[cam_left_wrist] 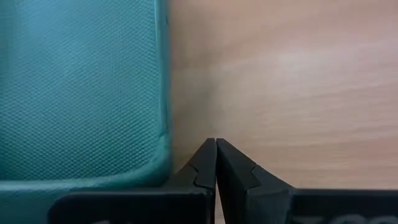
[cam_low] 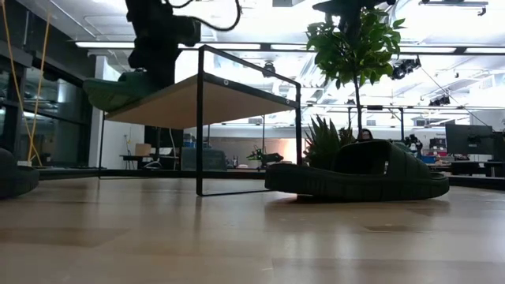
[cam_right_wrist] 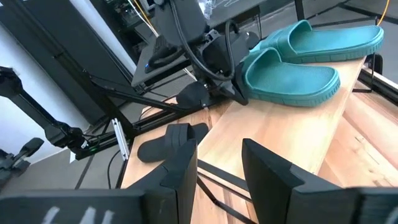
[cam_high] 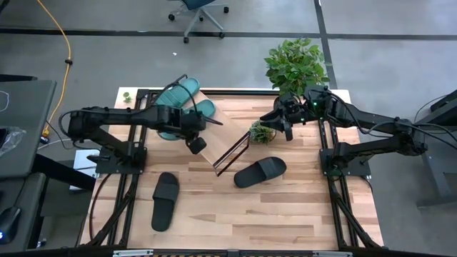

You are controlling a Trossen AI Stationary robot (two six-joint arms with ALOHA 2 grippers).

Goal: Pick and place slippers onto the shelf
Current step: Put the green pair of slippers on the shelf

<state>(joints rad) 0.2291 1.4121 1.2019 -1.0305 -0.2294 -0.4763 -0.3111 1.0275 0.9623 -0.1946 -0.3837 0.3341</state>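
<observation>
Here the two teal-green slippers (cam_high: 182,100) lie side by side, touching, at the far left end of the slanted wood shelf (cam_high: 223,128), seen clearly in the right wrist view as a pair (cam_right_wrist: 298,59) resting on the plank. The left gripper (cam_high: 196,143) sits over the shelf just beside the nearer teal slipper, its fingers (cam_left_wrist: 205,165) pressed together with nothing between them; in the left wrist view the slipper's textured teal edge (cam_left_wrist: 81,93) lies right alongside the closed fingertips, beside them rather than in them, with bare wood (cam_left_wrist: 280,81) on the other side. The right gripper (cam_high: 288,127) hangs above the table's far right part, near a small potted plant (cam_high: 261,131), its fingers (cam_right_wrist: 180,168) spread apart and holding nothing, well apart from every slipper. One black slipper (cam_high: 260,172) lies on the tabletop (cam_high: 285,214) just in front of the shelf's black wire frame (cam_high: 232,153), and the other black slipper (cam_high: 165,200) lies on the tabletop toward the front left, away from both grippers. A larger leafy plant (cam_high: 296,64) stands at the table's far edge.
</observation>
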